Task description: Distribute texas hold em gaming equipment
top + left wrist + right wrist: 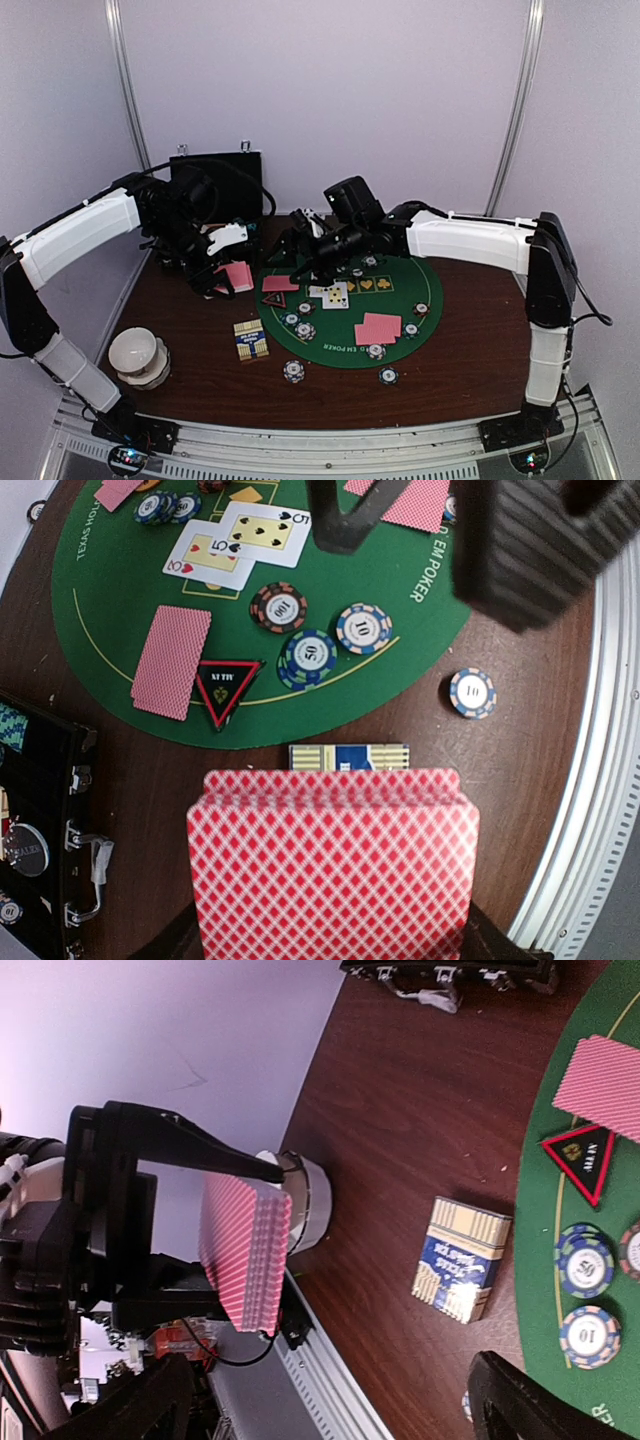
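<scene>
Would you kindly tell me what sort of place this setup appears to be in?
Probably a robot lab test cell staged for poker: plain white wall panels, an aluminium upright, and a green Texas Hold'em mat on a brown table.

Black latched case (238, 168) at far left of my worktop (460, 365); blue-and-yellow card box (251, 340) flat on wood; white stacked bowls (137, 356) near-left, apart.

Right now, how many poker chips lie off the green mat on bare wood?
2. One round stripe-edged poker chip lies beside the blue-and-yellow card box; the other sits off the green felt mat's near-right edge. More may be hidden.
</scene>
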{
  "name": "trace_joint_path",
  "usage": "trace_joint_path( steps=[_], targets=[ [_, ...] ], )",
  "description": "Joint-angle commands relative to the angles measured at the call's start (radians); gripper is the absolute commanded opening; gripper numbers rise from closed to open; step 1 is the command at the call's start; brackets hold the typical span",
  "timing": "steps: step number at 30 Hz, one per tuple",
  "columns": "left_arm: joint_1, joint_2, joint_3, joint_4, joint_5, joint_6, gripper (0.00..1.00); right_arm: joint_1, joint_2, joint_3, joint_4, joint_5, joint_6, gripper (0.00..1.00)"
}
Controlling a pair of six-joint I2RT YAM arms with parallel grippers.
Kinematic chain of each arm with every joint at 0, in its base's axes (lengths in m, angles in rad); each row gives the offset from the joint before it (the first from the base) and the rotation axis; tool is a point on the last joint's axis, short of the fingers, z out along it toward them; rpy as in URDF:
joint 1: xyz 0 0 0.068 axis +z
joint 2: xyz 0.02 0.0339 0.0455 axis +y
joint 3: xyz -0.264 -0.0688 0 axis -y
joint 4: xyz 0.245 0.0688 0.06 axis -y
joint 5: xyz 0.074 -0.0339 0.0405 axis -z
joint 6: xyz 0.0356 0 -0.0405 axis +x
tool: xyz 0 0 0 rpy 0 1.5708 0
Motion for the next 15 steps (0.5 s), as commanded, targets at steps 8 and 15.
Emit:
trace_joint_path(
  steps=[8,15],
  targets=[
    [0.008,-0.004,0.050,0.020,0.035,-0.015,0.00,0.035,0.088,0.029,0.209,-0.189,0.234,0.99],
    [0.008,-0.004,0.049,0.020,0.048,-0.015,0.00,0.042,0.147,0.043,0.324,-0.209,0.318,0.95]
  ],
)
